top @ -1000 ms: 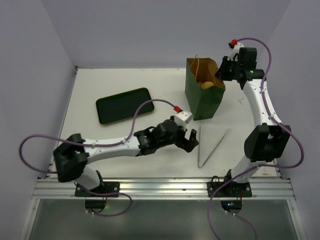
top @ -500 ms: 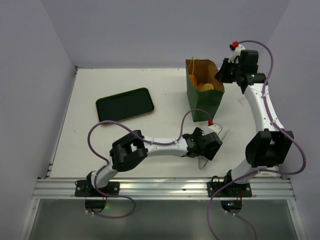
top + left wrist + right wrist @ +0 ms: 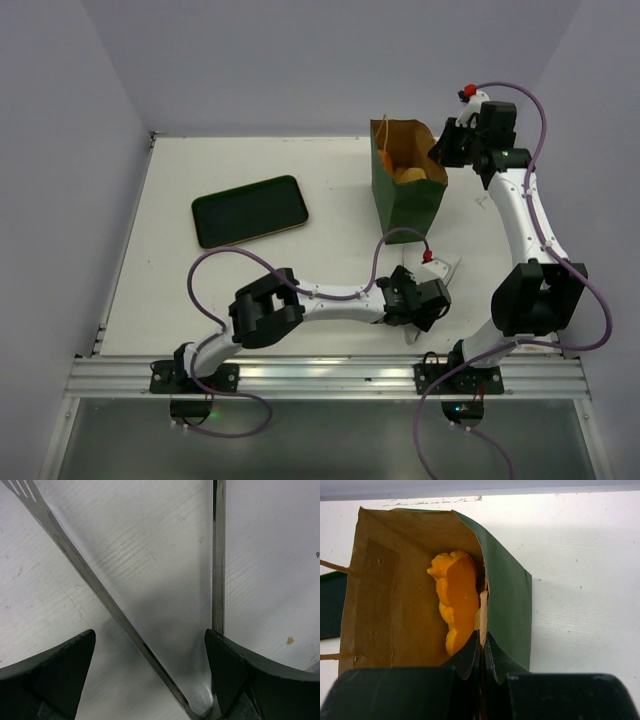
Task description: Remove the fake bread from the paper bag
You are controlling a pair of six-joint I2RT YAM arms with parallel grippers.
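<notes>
The paper bag (image 3: 405, 195) stands upright at the back right, dark green outside, brown inside (image 3: 395, 595). My right gripper (image 3: 483, 639) is shut on the bag's right rim and holds the mouth apart; from above it sits at the bag's top right corner (image 3: 441, 152). An orange piece of fake bread (image 3: 457, 600) leans inside against the left wall, also seen from above as fake bread (image 3: 411, 172). My left gripper (image 3: 150, 677) is open low over the table, straddling the joined end of V-shaped metal tongs (image 3: 102, 597), in front of the bag (image 3: 420, 300).
A dark green flat tray (image 3: 250, 210) lies left of the bag. The tongs' tip (image 3: 447, 268) shows beside the left wrist. Twine handles (image 3: 335, 567) hang at the bag's left rim. Purple cables loop over both arms.
My left arm has swung right and toward the near edge, bringing its open gripper down over the tongs. The right gripper has kept its hold on the bag rim.
</notes>
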